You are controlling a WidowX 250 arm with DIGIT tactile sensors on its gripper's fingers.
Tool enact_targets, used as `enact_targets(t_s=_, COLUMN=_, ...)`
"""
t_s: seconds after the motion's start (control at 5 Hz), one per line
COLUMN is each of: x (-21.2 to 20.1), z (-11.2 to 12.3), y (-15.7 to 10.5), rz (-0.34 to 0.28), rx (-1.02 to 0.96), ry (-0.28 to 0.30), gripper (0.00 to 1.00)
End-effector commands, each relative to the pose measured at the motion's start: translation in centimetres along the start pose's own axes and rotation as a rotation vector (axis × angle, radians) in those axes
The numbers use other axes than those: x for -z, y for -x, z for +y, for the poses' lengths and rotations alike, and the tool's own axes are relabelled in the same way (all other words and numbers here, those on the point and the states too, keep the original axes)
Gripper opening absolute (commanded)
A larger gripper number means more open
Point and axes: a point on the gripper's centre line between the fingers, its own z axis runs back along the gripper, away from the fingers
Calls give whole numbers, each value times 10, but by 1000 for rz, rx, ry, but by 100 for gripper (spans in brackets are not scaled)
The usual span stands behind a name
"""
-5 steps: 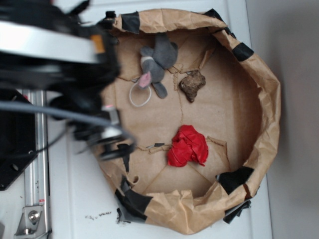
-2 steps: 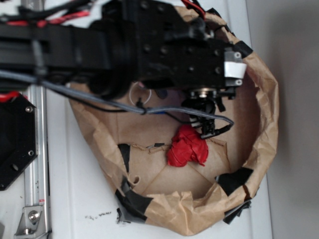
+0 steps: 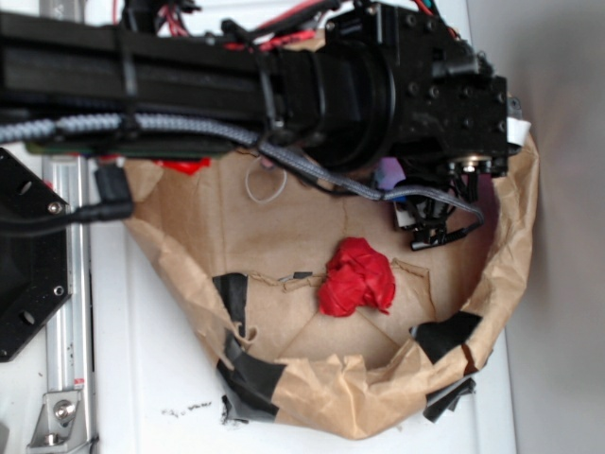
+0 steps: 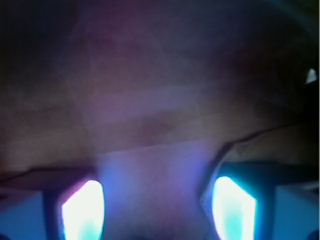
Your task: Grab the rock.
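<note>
Now that the arm (image 3: 284,85) has swung further right across the paper basin (image 3: 492,284), the rock is hidden beneath it. Its gripper (image 3: 435,232) hangs to the upper right of the red wad (image 3: 357,277) (spread, judging by the wrist view), seemingly past the rock.

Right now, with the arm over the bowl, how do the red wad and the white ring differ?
The red wad is a crumpled solid lump; the white ring is a thin flat loop. The wad shows whole; the ring's top is hidden under the arm. The wad sits mid-floor, the ring nearer the arm. Both lie on the floor of the brown paper bowl.
</note>
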Motion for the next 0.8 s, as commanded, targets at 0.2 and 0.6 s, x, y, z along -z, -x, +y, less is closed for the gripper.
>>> enact_targets(t_s=0.2, x=-42, z=11, y=16, rz=-69, rx=72, ry=28, gripper=0)
enact_targets(t_s=0.6, x=-98, z=24, y=29, rz=-170, rx=2, ry=81, gripper=100)
